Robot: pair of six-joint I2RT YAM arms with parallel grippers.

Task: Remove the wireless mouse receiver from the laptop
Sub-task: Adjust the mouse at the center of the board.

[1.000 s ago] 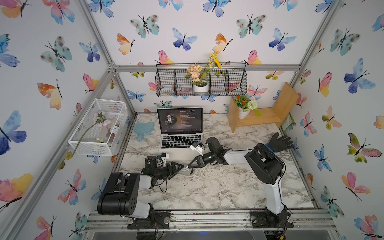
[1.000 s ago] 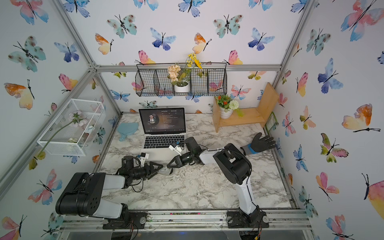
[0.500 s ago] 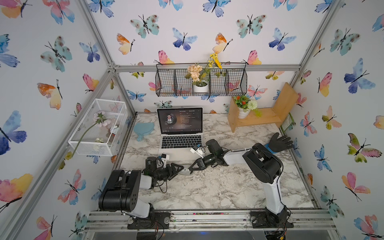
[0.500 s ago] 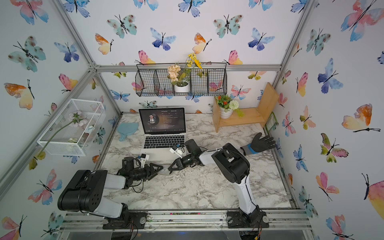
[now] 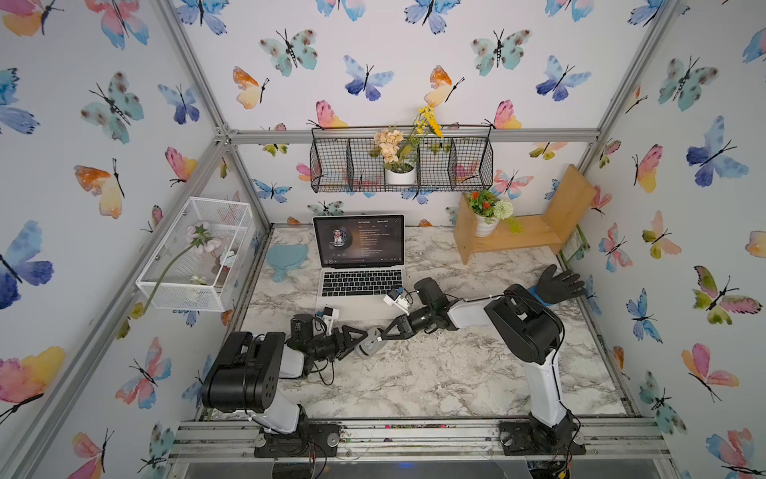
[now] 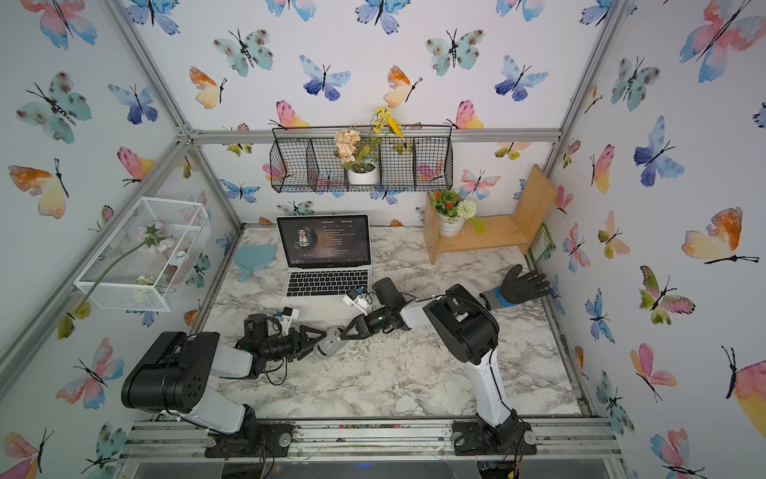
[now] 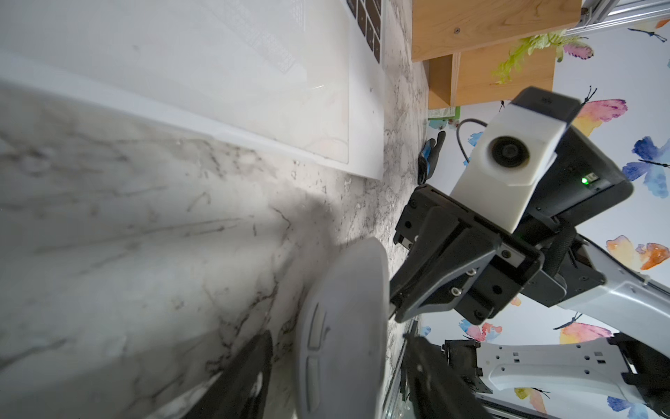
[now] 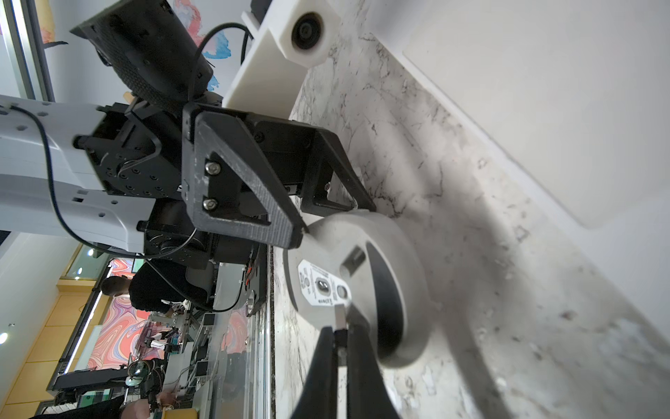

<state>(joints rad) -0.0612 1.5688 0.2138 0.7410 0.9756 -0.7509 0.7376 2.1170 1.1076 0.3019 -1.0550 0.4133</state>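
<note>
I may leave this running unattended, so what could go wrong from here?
The right gripper pinches the wireless mouse receiver only at its tips, so it may slip and drop onto the marble table. The left gripper is open around the grey mouse tipped on its side; a push from the receiver might twist it away.

Robotics lab test cell, dressed up as a home desk. My arm bases (image 5: 543, 435) are bolted to a metal rail (image 5: 414, 433) along the front of a marble-patterned tabletop (image 5: 414, 381). Aluminium framing (image 5: 539, 133) and panels of butterfly wallpaper (image 5: 364, 79) box me in. Staged props stand around: the laptop (image 5: 360, 286), a black wire basket (image 5: 472, 166) holding potted flowers (image 5: 400, 174), and a wooden shelf (image 5: 526, 236). Past the table edge, my right wrist camera shows a wider room with a swirl-patterned wall (image 8: 108, 326), cluttered workbenches (image 8: 163, 341) and a person (image 8: 152, 290).
</note>
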